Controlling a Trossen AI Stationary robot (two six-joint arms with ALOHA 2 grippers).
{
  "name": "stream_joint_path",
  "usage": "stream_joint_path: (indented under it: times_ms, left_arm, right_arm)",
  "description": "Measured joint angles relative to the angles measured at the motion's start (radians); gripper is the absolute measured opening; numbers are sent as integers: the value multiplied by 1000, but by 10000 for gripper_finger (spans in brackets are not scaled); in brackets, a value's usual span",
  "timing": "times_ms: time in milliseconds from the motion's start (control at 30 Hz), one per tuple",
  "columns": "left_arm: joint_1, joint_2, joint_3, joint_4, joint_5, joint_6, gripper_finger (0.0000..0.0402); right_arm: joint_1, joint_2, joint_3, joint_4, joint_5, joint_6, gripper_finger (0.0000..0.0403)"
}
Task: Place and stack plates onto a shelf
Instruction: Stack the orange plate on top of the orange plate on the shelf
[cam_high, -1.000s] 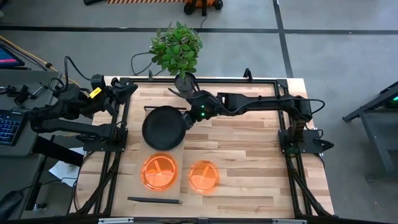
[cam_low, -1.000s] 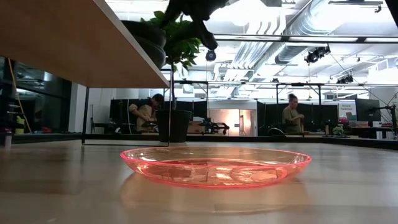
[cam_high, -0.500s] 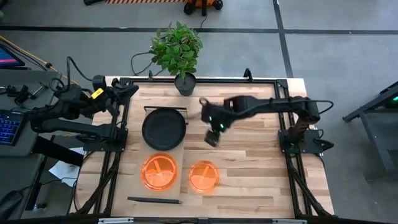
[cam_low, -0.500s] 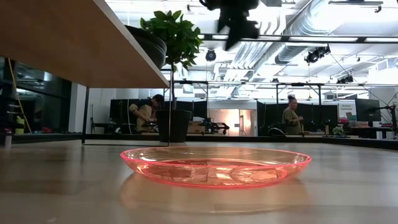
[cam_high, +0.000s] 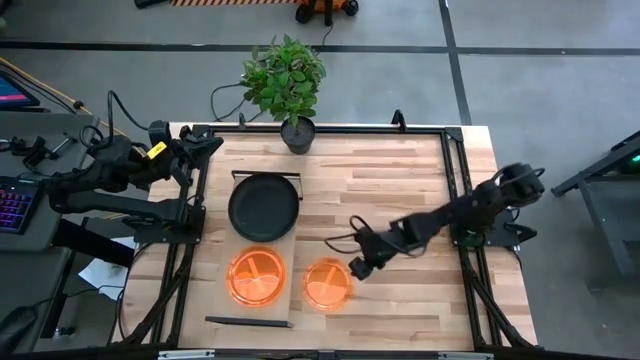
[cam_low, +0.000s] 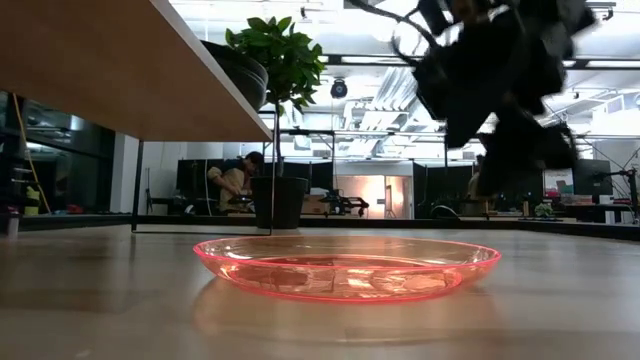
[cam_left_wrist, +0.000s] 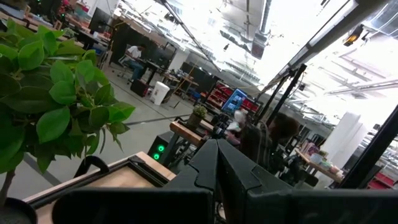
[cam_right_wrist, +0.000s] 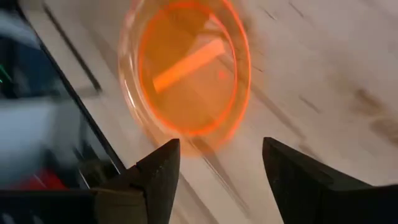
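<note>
Three plates in sight, two colours. Butcher-block tabletop (cam_high: 400, 190) first, with the pale wood shelf (cam_high: 222, 262) laid on its left part, black rail (cam_high: 248, 322) at the near short end.

Left arm waits folded at the far left edge of the table; left gripper (cam_high: 207, 144) there, fingers closed.

Dark grey plate (cam_high: 264, 206) sits on the shelf's far end. Orange plate on the shelf (cam_high: 257, 277) lies near side of it, almost touching the dark one.

Second orange plate (cam_high: 327, 283) rests flat on bare tabletop, just right of the shelf edge; same plate fills the low view (cam_low: 347, 267) and the right wrist view (cam_right_wrist: 186, 71).

Right gripper (cam_high: 358, 268) hovers just beside that plate's right rim, fingers (cam_right_wrist: 158, 174) part open, nothing between them.

Handling, judged: translucent plastic, so likely light, stiff, smooth and somewhat slippery. Shallow raised rim is the only purchase; pinch it at the right edge, one finger under, one over. Thin lip may skid across the wood before it lifts.
</note>
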Motion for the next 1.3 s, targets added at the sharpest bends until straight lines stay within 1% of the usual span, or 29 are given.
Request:
stream_joint_path:
  times_ms: [67,100,233,433,600,667,700,767,833,900,933,967,1067,1133,1200,1300]
  left_arm:
    - [0,0,0,0,0,0,0]
    - [0,0,0,0,0,0,0]
    - [0,0,0,-2,-1,0,0]
    - [0,0,0,-6,-6,0,0]
    - [0,0,0,-16,-6,0,0]
    - [0,0,0,-19,-7,0,0]
    - [0,0,0,-19,-7,0,0]
    - [0,0,0,-19,-7,0,0]
    - [0,0,0,-19,-7,0,0]
    - [0,0,0,-19,-8,0,0]
    - [0,0,0,-20,-8,0,0]
    - [0,0,0,-19,-7,0,0]
    - [0,0,0,-20,-7,0,0]
    - [0,0,0,-22,-7,0,0]
    - [0,0,0,-27,-7,0,0]
    - [0,0,0,-36,-8,0,0]
  right_arm:
    - [36,29,-54,137,80,142,211]
    - [52,46,-69,164,113,186,211]
    - [80,120,-64,178,188,284,211]
    - [79,214,19,169,210,289,210]
    - [74,255,68,123,222,292,210]
    - [71,261,73,114,224,292,203]
    - [70,264,72,112,228,293,195]
    - [65,269,73,99,229,309,165]
    - [64,271,71,79,229,310,117]
    - [64,271,61,82,233,309,53]
    - [64,268,53,91,236,300,27]
    - [64,263,44,108,236,280,15]
    - [60,228,6,168,216,244,17]
    - [58,190,-39,194,225,236,5]
    - [54,132,-105,242,232,242,4]
    - [50,21,-223,373,231,264,1]
